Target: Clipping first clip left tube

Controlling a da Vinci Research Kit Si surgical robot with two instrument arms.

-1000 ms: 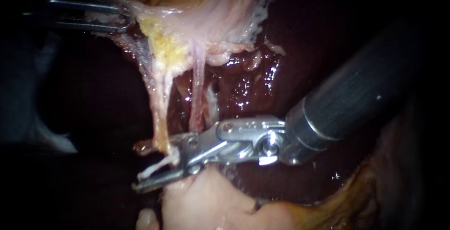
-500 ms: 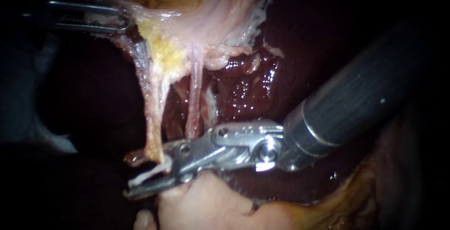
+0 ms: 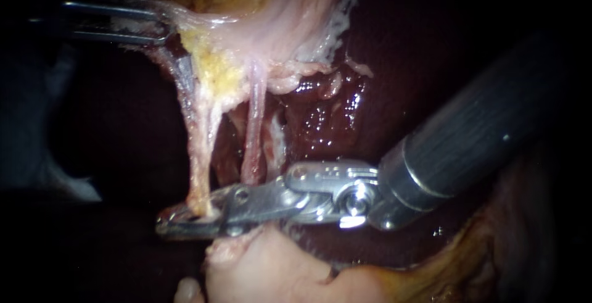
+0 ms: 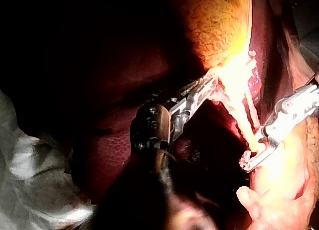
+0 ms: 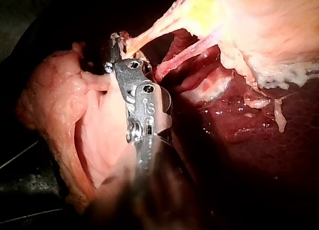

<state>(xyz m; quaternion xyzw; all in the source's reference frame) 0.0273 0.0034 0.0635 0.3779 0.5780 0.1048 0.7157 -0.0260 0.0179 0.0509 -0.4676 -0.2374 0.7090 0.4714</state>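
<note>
Pale fatty tissue (image 3: 265, 266) nearest. Just behind, right instrument (image 3: 179, 223), jaws squeezed onto left tube (image 3: 198, 149) at its lower end; clip-firing step, likely. Next: open jaws, back out straight without tugging. Farther, left instrument (image 3: 151, 24), jaws clamped on gallbladder (image 3: 290, 19), holds tube taut.

The right instrument (image 3: 169, 226) has a bright polished metal tip and a dark matt shaft. The liver (image 3: 320, 118) shines wet; the left tube (image 3: 200, 149) looks stringy, the gallbladder (image 3: 283, 19) streaky and moist.
</note>
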